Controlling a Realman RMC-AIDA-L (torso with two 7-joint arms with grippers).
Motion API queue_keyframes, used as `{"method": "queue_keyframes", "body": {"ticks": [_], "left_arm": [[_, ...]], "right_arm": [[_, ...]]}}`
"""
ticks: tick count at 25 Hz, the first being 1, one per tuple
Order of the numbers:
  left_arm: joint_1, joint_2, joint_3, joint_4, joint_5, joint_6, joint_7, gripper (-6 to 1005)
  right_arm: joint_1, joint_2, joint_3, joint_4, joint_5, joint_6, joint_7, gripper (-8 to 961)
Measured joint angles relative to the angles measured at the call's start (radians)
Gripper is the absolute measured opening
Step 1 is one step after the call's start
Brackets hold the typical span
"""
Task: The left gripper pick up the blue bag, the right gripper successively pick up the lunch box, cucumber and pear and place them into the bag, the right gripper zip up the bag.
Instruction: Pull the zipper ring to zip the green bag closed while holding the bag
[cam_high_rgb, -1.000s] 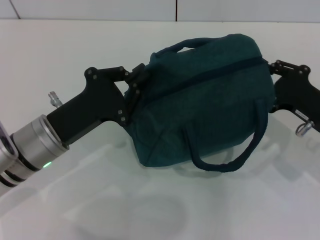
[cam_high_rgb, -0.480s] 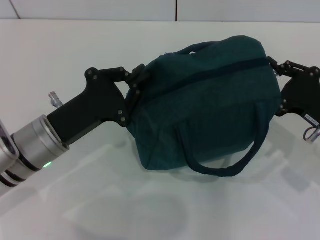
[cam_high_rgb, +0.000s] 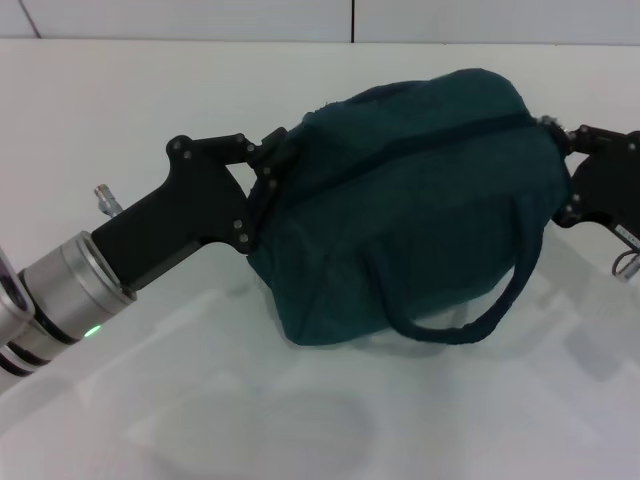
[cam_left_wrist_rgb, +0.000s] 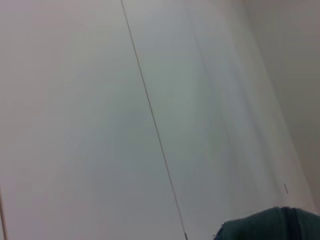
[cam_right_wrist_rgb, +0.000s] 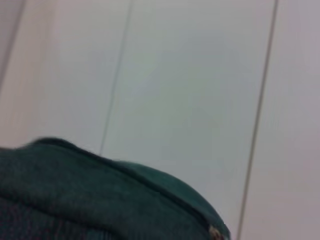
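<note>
The blue bag (cam_high_rgb: 400, 220) hangs bulging above the white table in the head view. Its zipper line (cam_high_rgb: 440, 140) runs closed along the top to the right end. My left gripper (cam_high_rgb: 268, 165) is shut on the bag's left end. My right gripper (cam_high_rgb: 556, 130) is at the bag's right end, pinched on the zipper pull (cam_right_wrist_rgb: 215, 232). The near handle (cam_high_rgb: 470, 325) droops at the front. The bag's edge shows in the left wrist view (cam_left_wrist_rgb: 270, 225) and its top in the right wrist view (cam_right_wrist_rgb: 75, 200). The lunch box, cucumber and pear are out of view.
Shadows and reflections lie on the white table (cam_high_rgb: 120, 100) under and in front of the bag. A white panelled wall with a dark seam (cam_high_rgb: 353, 20) stands behind the table.
My right gripper has drawn to the right with the zipper pull. The bag has stretched and shifted right, and its far handle has sunk against its top edge. The left arm barely moved.
</note>
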Motion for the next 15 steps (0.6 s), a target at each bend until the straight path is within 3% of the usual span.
{"method": "queue_keyframes", "body": {"ticks": [6, 15], "left_arm": [[-0.003, 0.002, 0.0, 0.001, -0.001, 0.013, -0.008, 58], [-0.008, 0.012, 0.0, 0.001, -0.002, 0.017, -0.032, 68]], "right_arm": [[-0.005, 0.0, 0.001, 0.003, 0.007, 0.083, 0.005, 30], [-0.023, -0.003, -0.001, 0.015, 0.047, 0.064, 0.002, 41]]}}
